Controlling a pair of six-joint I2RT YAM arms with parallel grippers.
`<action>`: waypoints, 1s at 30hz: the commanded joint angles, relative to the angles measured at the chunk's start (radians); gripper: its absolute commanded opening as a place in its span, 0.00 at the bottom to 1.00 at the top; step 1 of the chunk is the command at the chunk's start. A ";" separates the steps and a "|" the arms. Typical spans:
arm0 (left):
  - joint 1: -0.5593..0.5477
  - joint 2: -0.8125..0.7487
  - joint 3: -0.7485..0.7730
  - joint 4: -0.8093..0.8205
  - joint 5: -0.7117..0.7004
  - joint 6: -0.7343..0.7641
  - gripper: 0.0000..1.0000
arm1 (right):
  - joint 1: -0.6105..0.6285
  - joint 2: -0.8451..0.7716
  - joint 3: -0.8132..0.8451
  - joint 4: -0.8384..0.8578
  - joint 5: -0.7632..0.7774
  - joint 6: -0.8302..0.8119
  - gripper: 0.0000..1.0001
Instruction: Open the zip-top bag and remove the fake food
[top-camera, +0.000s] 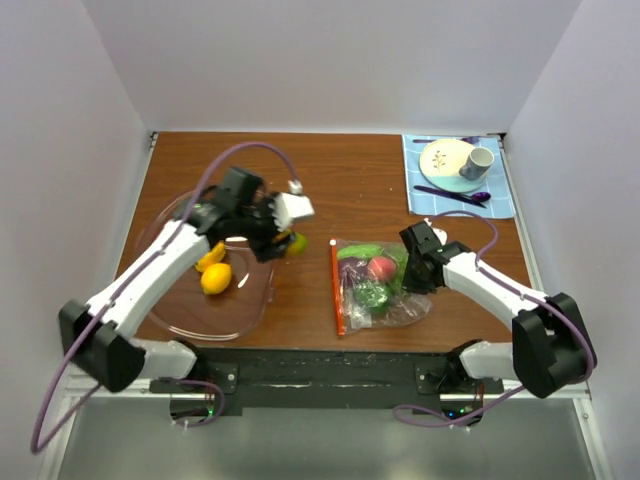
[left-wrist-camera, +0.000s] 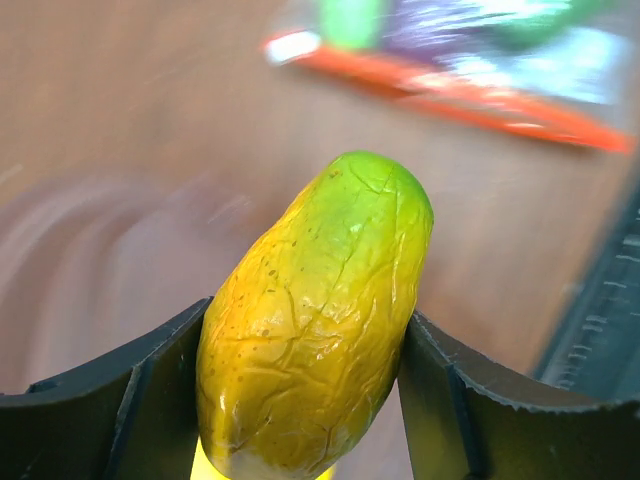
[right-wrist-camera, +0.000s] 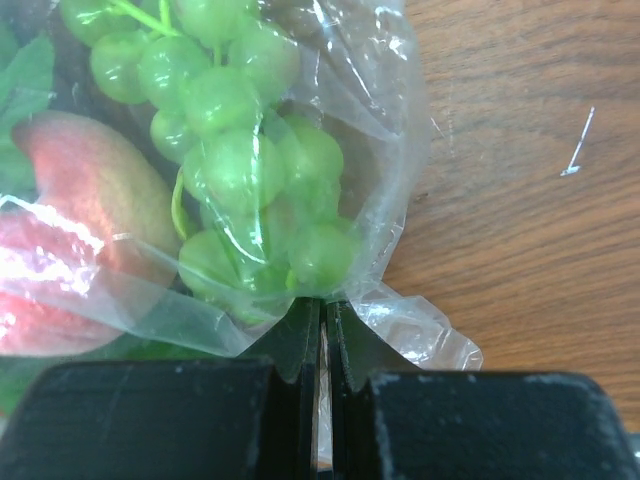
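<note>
The zip-top bag (top-camera: 378, 287) lies on the table right of centre, its orange-red zip strip (top-camera: 337, 290) facing left. Inside it I see fake food: green grapes (right-wrist-camera: 240, 170), a pink-red peach (right-wrist-camera: 70, 220) and a purple piece (top-camera: 352, 275). My right gripper (right-wrist-camera: 322, 312) is shut on the bag's far plastic edge (right-wrist-camera: 420, 335). My left gripper (left-wrist-camera: 310, 318) is shut on a yellow-green mango-like fruit (left-wrist-camera: 320, 320), held just above the right rim of the clear pinkish bowl (top-camera: 165, 310), between bowl and bag.
A yellow lemon and another yellow piece lie in the bowl. A blue placemat (top-camera: 505, 205) at the back right carries a plate (top-camera: 440, 158), a cup (top-camera: 477, 162) and a purple spoon (top-camera: 455, 195). White walls enclose three sides of the table.
</note>
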 joint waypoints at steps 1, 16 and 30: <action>0.193 -0.123 -0.071 -0.029 -0.048 0.061 0.00 | 0.001 -0.042 0.049 -0.040 0.012 0.012 0.00; 0.288 -0.052 -0.070 0.094 0.113 -0.141 1.00 | -0.001 -0.164 0.314 -0.183 -0.031 -0.022 0.00; -0.081 0.075 -0.137 0.134 0.198 -0.181 1.00 | 0.004 -0.210 0.416 -0.247 -0.100 -0.013 0.00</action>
